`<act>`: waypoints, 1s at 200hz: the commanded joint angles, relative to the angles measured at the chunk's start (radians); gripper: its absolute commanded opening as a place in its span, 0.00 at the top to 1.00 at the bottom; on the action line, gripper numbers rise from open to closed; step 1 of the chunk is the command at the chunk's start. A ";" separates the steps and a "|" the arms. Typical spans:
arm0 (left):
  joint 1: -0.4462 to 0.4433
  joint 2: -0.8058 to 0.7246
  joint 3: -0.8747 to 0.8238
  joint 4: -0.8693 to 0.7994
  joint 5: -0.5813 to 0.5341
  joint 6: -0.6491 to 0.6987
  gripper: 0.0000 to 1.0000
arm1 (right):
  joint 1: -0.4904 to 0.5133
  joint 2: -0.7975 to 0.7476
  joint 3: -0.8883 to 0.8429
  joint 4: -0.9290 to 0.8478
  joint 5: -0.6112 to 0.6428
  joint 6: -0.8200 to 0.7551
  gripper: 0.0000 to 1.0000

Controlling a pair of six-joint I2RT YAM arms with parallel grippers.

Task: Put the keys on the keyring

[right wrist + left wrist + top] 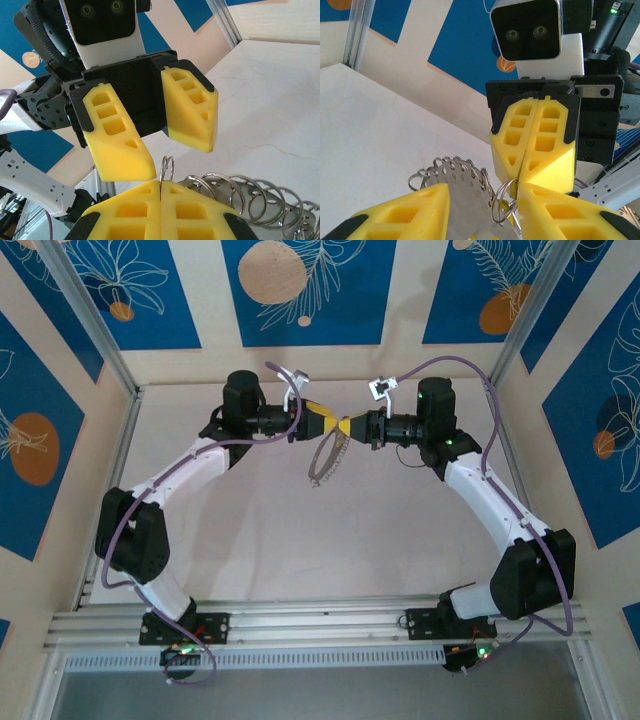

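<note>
My right end effector (pixel 160 184) clenches the loop-fringed grey metal keyring (pixel 462 197); my left end effector (pixel 165 156) stands released, facing it.

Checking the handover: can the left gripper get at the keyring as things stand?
Probably yes: the left gripper stands open with the keyring between its fingers, held up by the shut right gripper; nothing blocks it.

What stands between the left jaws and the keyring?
Nothing visible does. The left gripper has its jaws apart right at the keyring, which the shut right gripper holds by one small silvery ring.
</note>
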 commanded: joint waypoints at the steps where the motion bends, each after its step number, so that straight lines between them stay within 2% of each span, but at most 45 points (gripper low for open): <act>1: 0.001 0.003 0.033 0.059 0.045 -0.026 0.65 | 0.004 -0.008 -0.002 0.027 -0.028 0.009 1.00; 79: -0.009 -0.002 0.014 0.080 0.076 -0.034 0.76 | 0.004 -0.005 0.001 0.029 -0.020 0.011 1.00; 200: -0.018 0.001 0.002 0.055 0.103 -0.007 0.83 | 0.003 -0.002 0.005 0.029 -0.014 0.013 1.00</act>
